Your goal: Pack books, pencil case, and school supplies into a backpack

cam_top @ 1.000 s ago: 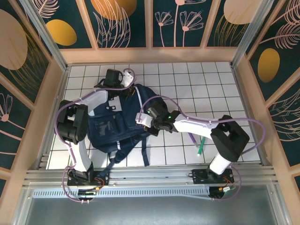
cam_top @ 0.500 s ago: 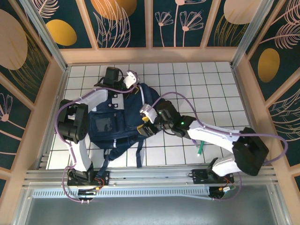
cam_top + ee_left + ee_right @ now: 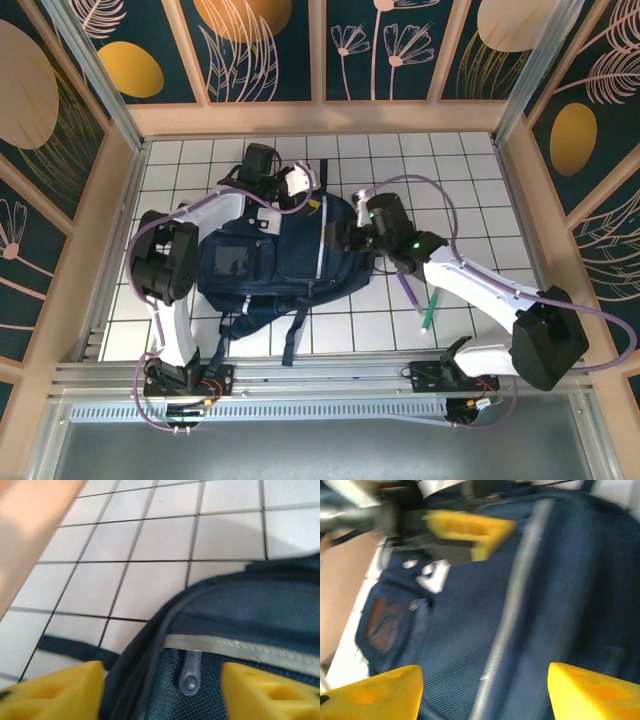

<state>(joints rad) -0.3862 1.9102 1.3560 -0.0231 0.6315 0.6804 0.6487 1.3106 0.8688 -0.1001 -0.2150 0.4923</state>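
Navy backpack [image 3: 270,265] blurred in right wrist view; purple pen [image 3: 408,292] partly hidden.

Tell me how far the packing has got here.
Done: nothing provable; the backpack hides its contents. In hand: the left gripper and right gripper hover open over it, the left at a zip pull. To do: the purple pen and green pen lie on the tiles beside it.

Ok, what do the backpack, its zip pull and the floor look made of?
Backpack: woven navy fabric, likely nylon or polyester; weave grain shows.
Zip pull: smooth greyish translucent piece, probably soft plastic or rubber.
Floor: white tiles with dark grout lines, slight sheen, possibly ceramic.
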